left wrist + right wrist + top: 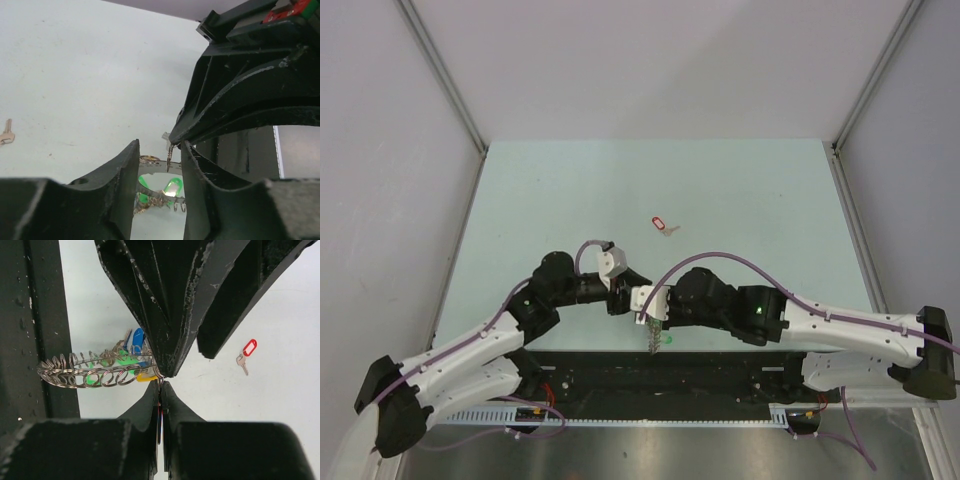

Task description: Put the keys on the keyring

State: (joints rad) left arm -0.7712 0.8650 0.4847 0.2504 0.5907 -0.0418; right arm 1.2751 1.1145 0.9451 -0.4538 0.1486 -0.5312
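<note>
The keyring (90, 371), a grey metal hoop strung with many small split loops and green and blue tags, hangs from my right gripper (161, 385), which is shut on its edge. In the top view the keyring (654, 340) dangles just above the table's near edge, below the right gripper (646, 300). My left gripper (160, 146) is open and straddles the hoop (155, 167) right at the right gripper's tips, with a green tag (172, 187) below. A silver key with a red tag (663, 226) lies alone on the table; it also shows in the right wrist view (247, 351).
The pale green table (570, 190) is walled by grey panels on three sides. A black rail (650, 385) runs along the near edge under both arms. The two grippers meet tip to tip at the middle front.
</note>
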